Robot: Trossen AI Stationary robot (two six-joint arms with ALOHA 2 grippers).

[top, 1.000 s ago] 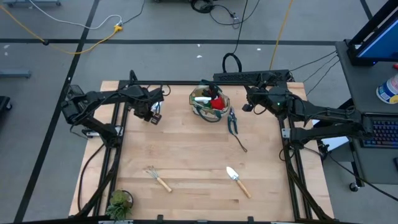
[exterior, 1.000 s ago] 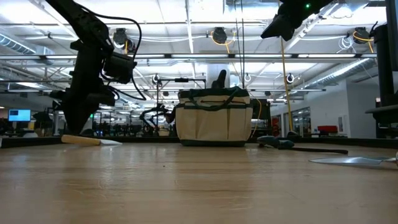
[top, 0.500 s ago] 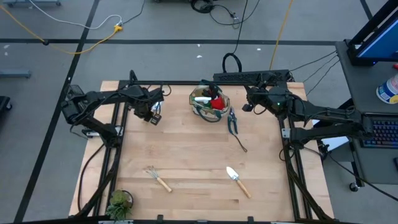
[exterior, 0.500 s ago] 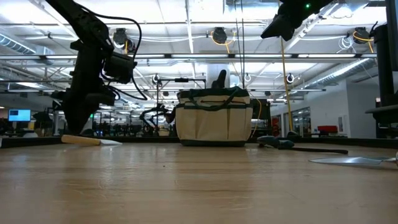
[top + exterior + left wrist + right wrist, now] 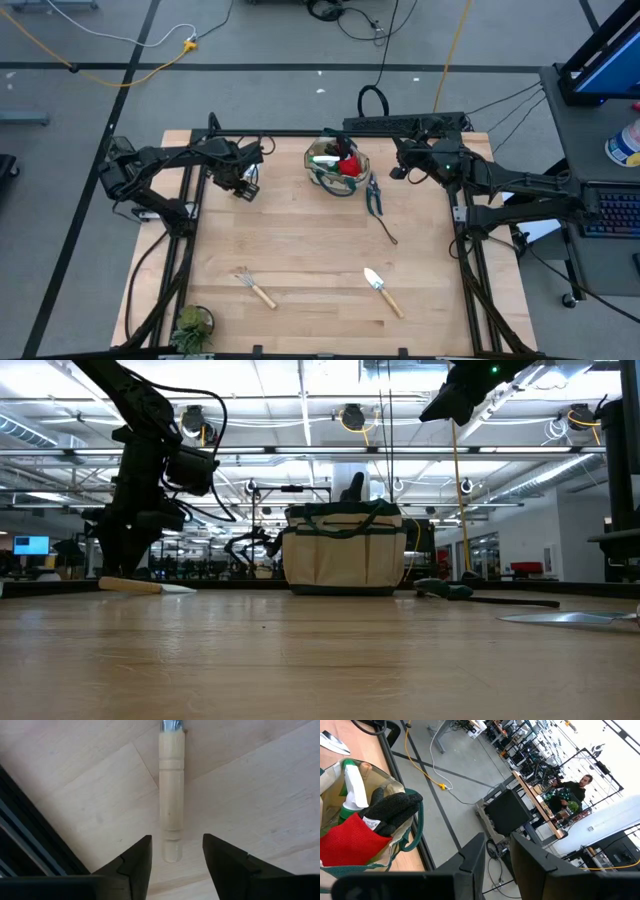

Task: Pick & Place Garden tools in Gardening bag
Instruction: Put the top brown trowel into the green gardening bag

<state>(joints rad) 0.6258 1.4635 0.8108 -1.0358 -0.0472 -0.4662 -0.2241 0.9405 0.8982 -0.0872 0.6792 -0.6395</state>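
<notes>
The tan gardening bag stands at the table's far middle; a red-and-black item, a green spray bottle and a wooden handle stick out of it. My left gripper is open, low over the table left of the bag. Its fingers stand either side of the free end of a wooden-handled tool that lies flat on the table, without touching it. My right gripper is open and empty, raised right of the bag. Pruning shears lie by the bag.
A hand fork and a trowel lie near the table's front. A thin dark strap trails from the shears. A small potted plant stands at the front left corner. The black frame rail runs close to my left gripper.
</notes>
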